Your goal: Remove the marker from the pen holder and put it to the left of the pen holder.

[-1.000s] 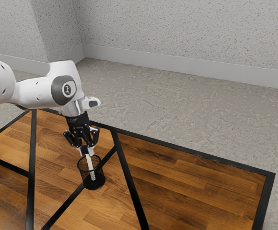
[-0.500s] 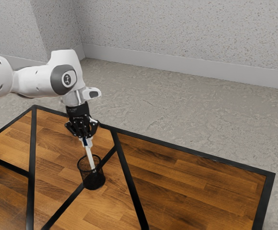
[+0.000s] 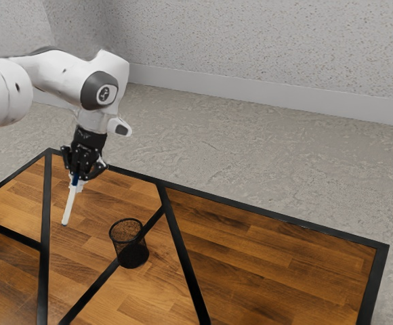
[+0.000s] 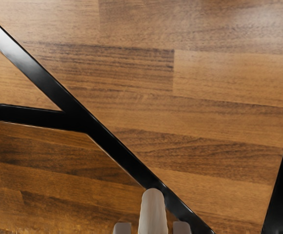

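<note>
1. The gripper (image 3: 79,183) is pinching the marker (image 3: 69,208) between its two fingers, near the marker's blue upper part.
2. The marker is hanging outside the pen holder (image 3: 119,241), above the table, well apart from the holder toward the exterior view's left.
3. It is tilting, its pale lower end pointing down and toward the exterior view's left.
4. In the wrist view, the marker's rounded pale end is reaching out between the two fingertips (image 4: 122,228), one lying on each side of it.
5. The pen holder, a round black mesh cup, is standing upright on the table (image 3: 271,254), and a black strip (image 3: 92,290) is showing through its mesh.
6. The table is showing brown wood planks, with black strips crossing them and a black border running along its edge.
7. The white arm (image 3: 61,76) is coming in from the exterior view's left, and the gripper is pointing down.
</note>
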